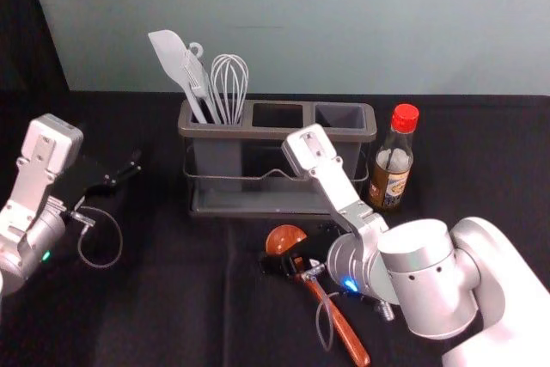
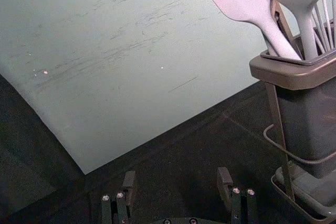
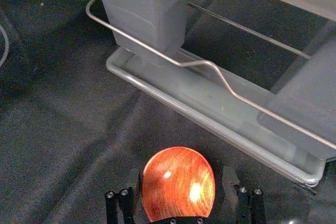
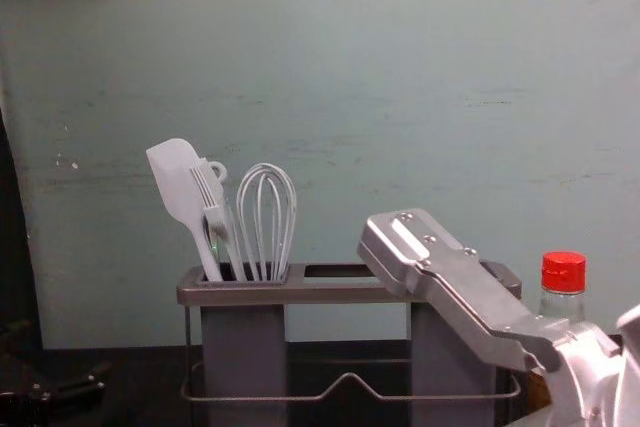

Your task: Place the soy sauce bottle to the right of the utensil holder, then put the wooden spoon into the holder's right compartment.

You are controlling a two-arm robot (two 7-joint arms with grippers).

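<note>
While left gripper (image 1: 131, 166) hangs leftward, right gripper (image 1: 280, 255) straddles spoon bowl (image 3: 178, 182) — round, glossy

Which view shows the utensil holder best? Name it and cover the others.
The head view: it takes in the holder nearly whole from above, though the right arm crosses it. Chest view: its front, partly behind that arm. Left wrist view: its left end. Right wrist view: its lower part and base tray.
</note>
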